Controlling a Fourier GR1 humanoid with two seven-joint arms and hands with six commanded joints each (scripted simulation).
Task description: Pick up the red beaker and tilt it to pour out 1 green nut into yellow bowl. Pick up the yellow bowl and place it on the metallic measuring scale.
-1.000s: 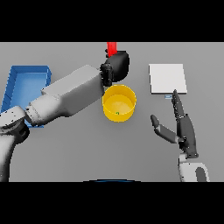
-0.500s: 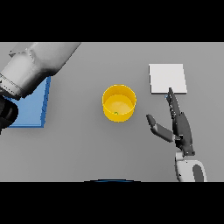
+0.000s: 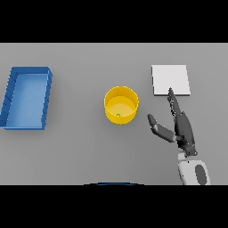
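Note:
The yellow bowl (image 3: pixel 121 104) stands in the middle of the grey table, with a small green nut (image 3: pixel 118 116) inside it near its front wall. To its right my right hand (image 3: pixel 181 127) is open, fingers straight and pointing away from me, thumb spread towards the bowl; it touches nothing. Just beyond its fingertips lies the flat pale square of the measuring scale (image 3: pixel 170 80). No red beaker shows in the head view. My left hand and arm are out of view.
A blue rectangular tray (image 3: pixel 11 95) lies at the table's left side, a good way from the bowl.
My left arm, which held the red beaker above the bowl, swung away to the left and left the view, beaker with it. The right hand shifted slightly.

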